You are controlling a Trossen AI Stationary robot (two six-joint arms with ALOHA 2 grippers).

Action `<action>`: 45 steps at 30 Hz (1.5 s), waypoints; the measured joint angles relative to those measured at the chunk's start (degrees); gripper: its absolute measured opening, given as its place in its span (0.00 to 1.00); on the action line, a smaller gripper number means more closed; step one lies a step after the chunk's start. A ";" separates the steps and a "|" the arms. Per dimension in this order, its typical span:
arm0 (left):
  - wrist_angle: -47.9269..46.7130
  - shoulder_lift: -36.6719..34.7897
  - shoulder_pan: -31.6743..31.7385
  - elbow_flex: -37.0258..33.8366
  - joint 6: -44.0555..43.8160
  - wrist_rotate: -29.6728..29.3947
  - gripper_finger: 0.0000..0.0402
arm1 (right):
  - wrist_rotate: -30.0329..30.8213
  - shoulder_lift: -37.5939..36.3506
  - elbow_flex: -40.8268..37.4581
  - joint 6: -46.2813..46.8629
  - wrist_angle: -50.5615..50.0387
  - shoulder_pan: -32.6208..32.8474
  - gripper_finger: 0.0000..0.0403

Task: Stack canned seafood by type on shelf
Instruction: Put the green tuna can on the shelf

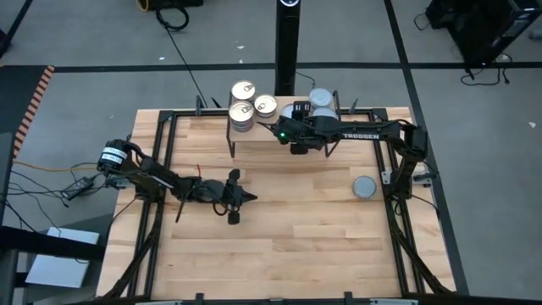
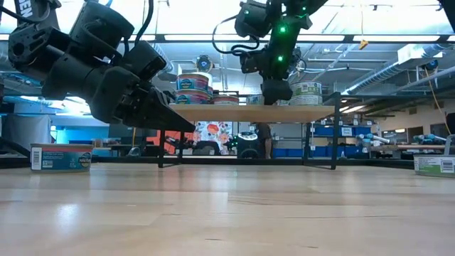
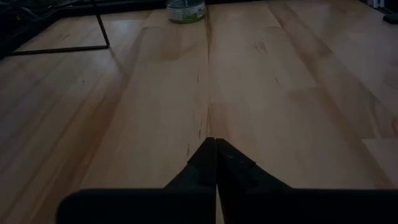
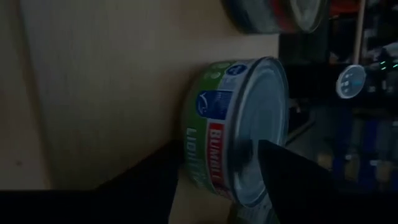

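The shelf stands at the table's far edge on thin black legs. Gold-topped tins are stacked at its left end, and blue-grey-topped tins stand at its right. My right gripper reaches to the shelf from the right. It is open, and between its fingers a green-labelled, blue-grey-topped tin rests on its base on the plank. My left gripper hovers shut and empty at the table's middle left. My right gripper has one finger in front of the tin's top face and the other low by its base, coming at a downward slant from the right. I cannot tell whether either finger touches the tin.
A lone blue-grey-topped tin sits on the table at the right, and it also shows far ahead of the left gripper. The low view shows tins on the tabletop at its left and right. A black post rises behind the shelf.
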 joint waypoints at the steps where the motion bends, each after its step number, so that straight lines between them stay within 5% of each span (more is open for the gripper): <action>1: 0.00 0.00 0.00 0.00 0.00 0.02 0.01 | -0.36 0.00 -0.02 0.51 -0.30 -0.04 0.58; 13: -0.04 0.00 0.00 0.00 -0.04 0.04 0.01 | -0.99 -0.11 1.25 1.88 -3.62 0.30 0.61; 17: -0.04 0.00 0.00 0.00 -0.04 0.04 0.01 | -1.75 -0.15 3.87 2.23 -5.54 0.55 0.48; 25: -0.09 0.00 -0.02 0.00 -0.07 0.03 0.01 | -15.64 -0.57 5.09 5.99 -5.64 -2.52 0.04; 38: -0.11 0.00 -0.02 0.00 -0.09 0.02 0.00 | -16.16 -0.37 4.92 5.04 -3.81 -5.39 0.02; 45: -0.11 0.00 -0.02 0.00 -0.11 0.02 0.00 | -15.90 -0.33 4.73 4.54 -1.96 -5.60 0.09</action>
